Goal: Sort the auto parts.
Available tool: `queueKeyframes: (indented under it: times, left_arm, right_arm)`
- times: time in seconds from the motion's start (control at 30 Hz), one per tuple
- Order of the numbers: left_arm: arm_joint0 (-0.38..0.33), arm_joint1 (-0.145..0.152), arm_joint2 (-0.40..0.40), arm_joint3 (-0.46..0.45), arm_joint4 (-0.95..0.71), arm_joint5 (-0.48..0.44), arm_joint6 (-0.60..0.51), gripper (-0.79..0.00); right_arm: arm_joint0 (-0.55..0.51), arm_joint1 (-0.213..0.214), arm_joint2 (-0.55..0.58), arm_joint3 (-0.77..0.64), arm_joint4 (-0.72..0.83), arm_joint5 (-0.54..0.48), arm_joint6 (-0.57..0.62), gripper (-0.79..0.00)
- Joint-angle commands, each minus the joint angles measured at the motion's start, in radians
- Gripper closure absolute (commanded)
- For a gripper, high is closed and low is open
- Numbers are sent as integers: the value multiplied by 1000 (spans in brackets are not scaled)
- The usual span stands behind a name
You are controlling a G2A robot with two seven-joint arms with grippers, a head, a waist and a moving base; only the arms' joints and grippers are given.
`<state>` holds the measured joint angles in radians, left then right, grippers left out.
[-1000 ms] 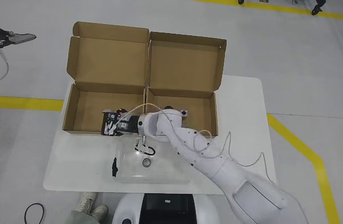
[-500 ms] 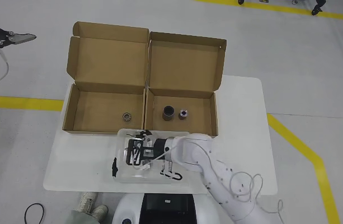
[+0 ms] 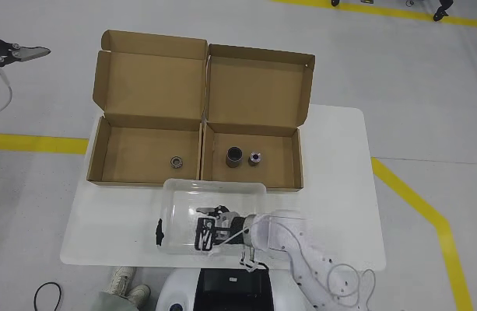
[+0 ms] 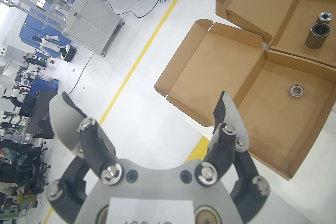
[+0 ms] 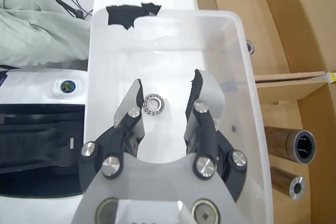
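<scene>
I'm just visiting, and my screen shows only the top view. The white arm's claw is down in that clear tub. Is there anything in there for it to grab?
Observer: Yes. The right wrist view shows one small metal bearing ring on the floor of the tub, between the fingers of the right gripper.
Operator: Has it pinched it?
Observer: No. The fingers stand partly open. The ring lies close beside one fingertip, and the other is well clear of it.
Operator: And the other arm?
Observer: The left gripper is open and empty. It is held off beyond the side of the table, above the floor, facing the cardboard boxes.
</scene>
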<state>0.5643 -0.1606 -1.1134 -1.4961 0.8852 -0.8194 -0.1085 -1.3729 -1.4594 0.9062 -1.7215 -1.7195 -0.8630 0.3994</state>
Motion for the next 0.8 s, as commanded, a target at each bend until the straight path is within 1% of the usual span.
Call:
queueKeyframes:
  times: [0.0, 0.23, 0.27, 0.3, 0.53, 0.77]
  left_arm:
    - [0, 0, 0, 0, 0, 0, 0, -785]
    - [0, 0, 0, 0, 0, 0, 0, -785]
    - [0, 0, 0, 0, 0, 0, 0, -785]
    - [0, 0, 0, 0, 0, 0, 0, -785]
    - [0, 0, 0, 0, 0, 0, 0, -785]
    - [0, 0, 0, 0, 0, 0, 0, -785]
  right_arm:
    - [3, 2, -8, 10, -14, 6, 16, -332]
    - [35, 2, -56, 68, -23, 15, 44, -345]
    - [43, 1, -66, 77, -21, 12, 48, -351]
    - [51, 0, -74, 88, -19, 12, 51, -376]
    - [100, -8, -112, 163, 5, 48, 74, -428]
    - [128, -14, -148, 193, 10, 75, 105, -443]
